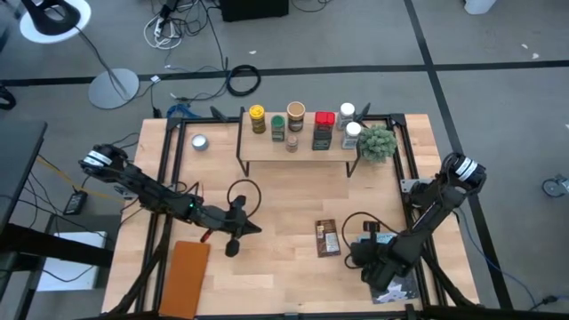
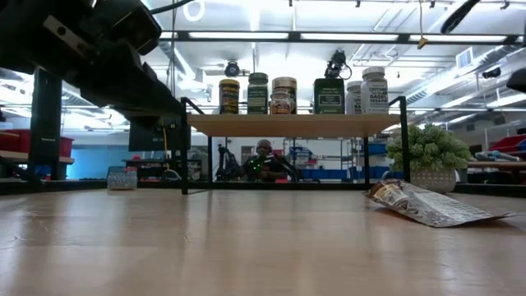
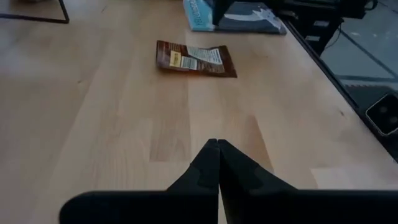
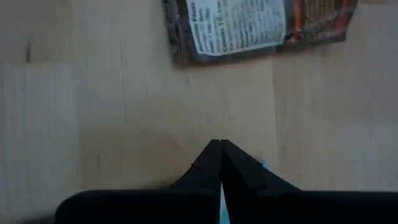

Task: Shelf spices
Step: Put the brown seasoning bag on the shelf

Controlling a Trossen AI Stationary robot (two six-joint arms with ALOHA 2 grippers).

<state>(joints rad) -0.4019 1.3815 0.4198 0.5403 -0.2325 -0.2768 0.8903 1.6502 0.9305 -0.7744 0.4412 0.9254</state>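
Observation:
Several spice jars point(image 1: 295, 116) with yellow, green, tan, red and white tops stand on the wooden shelf point(image 1: 267, 149) at the table's far side; the low view shows them in a row point(image 2: 283, 94). A flat brown packet point(image 1: 327, 238) lies on the table near the middle right, also seen as packet point(image 3: 196, 59) and packet point(image 4: 249, 28). My left gripper point(image 1: 252, 228) is shut, left of the packet and apart from it. My right gripper point(image 1: 353, 259) is shut, just near-right of the packet and tilted down, touching nothing.
A small silver tin point(image 1: 199, 142) sits left of the shelf and a potted green plant point(image 1: 378, 142) at its right end. A brown board point(image 1: 185, 276) lies at the near left. A blue-and-white book point(image 3: 239, 15) lies under my right arm.

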